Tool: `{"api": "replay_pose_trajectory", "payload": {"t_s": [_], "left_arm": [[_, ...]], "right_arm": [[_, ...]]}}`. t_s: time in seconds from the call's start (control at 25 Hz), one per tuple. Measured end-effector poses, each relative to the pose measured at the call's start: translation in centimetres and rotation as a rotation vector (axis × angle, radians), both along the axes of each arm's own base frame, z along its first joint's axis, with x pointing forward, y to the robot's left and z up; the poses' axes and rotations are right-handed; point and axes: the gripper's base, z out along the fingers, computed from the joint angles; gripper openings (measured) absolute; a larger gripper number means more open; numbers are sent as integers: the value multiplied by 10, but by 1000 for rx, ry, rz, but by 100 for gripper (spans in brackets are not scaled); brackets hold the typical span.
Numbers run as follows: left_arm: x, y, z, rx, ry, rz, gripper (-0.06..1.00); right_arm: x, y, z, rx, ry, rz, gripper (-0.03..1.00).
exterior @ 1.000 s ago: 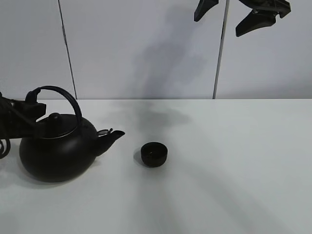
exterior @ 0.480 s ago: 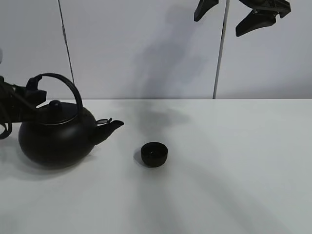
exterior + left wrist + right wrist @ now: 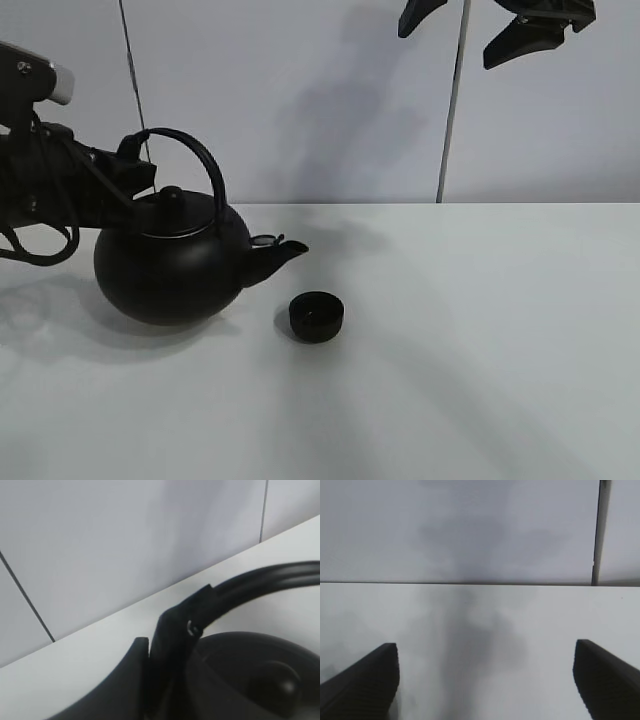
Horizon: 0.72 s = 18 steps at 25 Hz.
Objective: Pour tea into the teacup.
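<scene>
step (judged): spout [image 3: 287, 249] of the kettle [image 3: 175, 275] is being lined up with the teacup [image 3: 317, 316]; pouring not yet begun
left gripper [image 3: 133, 178]: fingers are being clamped shut on the kettle handle [image 3: 195, 150]
right gripper [image 3: 447, 42]: jaws are being held wide apart, empty, high above and well apart from the teacup
teacup: is being left upright on the table [image 3: 480, 350], just beside the spout, which sits short of its rim
tea: none is being seen
doing it well: spout tip is to be brought over the teacup's middle before tilting; tilt is being advised slow, as so small a cup is probably easily overfilled
exterior high only: teacup, spout and their gap are being shown
left wrist only: a finger [image 3: 167, 650] closed on the handle is being shown close up
right wrist only: bare table is being shown between the fingertips
</scene>
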Motion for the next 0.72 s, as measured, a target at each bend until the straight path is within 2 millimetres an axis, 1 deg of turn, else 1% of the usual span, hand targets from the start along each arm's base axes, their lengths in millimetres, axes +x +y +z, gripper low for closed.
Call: {"api": "replay_pose_trajectory", "payload": {"t_s": [0.2,0.48,0.72], "left_arm": [[2,-8,-1,51,28,-24,11],[13,-17,7,77,12,-41,11],[19,-21,1,108,20,-50,11]], "right_arm": [[0,0,0,0,-3,-1,65],[1,0,1,2,-16,-5,65],[1,0,1,3,-20,-7,65]]}}
